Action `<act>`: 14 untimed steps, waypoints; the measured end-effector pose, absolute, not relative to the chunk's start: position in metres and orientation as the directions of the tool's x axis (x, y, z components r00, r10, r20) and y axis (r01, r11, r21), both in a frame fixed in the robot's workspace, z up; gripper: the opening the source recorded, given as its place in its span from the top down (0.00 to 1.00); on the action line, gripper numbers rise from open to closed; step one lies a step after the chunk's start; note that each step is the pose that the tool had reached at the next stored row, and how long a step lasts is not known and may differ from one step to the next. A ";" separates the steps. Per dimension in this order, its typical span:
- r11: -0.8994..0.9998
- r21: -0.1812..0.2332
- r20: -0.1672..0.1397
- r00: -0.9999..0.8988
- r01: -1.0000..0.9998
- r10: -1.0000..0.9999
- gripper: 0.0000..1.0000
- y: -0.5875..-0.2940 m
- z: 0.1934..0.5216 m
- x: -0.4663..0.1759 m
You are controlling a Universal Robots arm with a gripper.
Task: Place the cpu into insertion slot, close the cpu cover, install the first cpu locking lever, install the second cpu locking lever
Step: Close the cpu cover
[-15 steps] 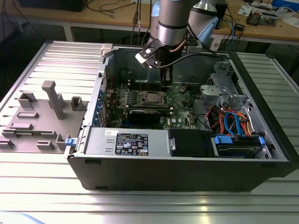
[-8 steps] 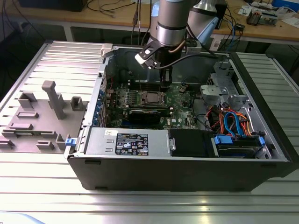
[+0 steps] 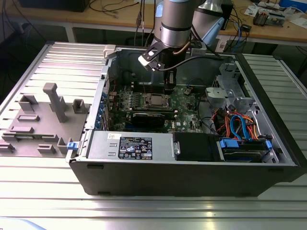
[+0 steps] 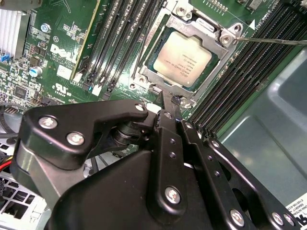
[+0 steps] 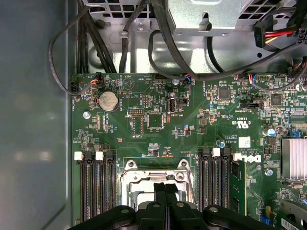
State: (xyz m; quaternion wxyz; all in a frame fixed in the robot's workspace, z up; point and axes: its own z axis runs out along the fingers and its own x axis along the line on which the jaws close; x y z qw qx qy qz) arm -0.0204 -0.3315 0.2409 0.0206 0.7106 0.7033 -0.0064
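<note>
One gripper (image 4: 172, 101) hovered low over the motherboard (image 4: 67, 28) — jaws clenched together, gripping nothing visible — just beside the cpu (image 4: 184, 60), which sat framed by the cpu cover (image 4: 211, 26).

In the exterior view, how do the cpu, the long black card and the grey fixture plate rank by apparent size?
Largest: grey fixture plate.
Middle: long black card.
Smallest: cpu.
The differences are plain.
</note>
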 end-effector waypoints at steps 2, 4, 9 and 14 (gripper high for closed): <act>-0.010 0.020 -0.038 0.011 1.000 0.999 0.89 -0.332 0.241 -0.020; -0.010 0.020 -0.038 0.011 1.000 0.999 0.89 -0.332 0.241 -0.021; -0.010 0.020 -0.038 0.011 1.000 0.999 0.89 -0.332 0.240 -0.024; -0.010 0.020 -0.038 0.011 1.000 0.999 0.89 -0.332 0.240 -0.025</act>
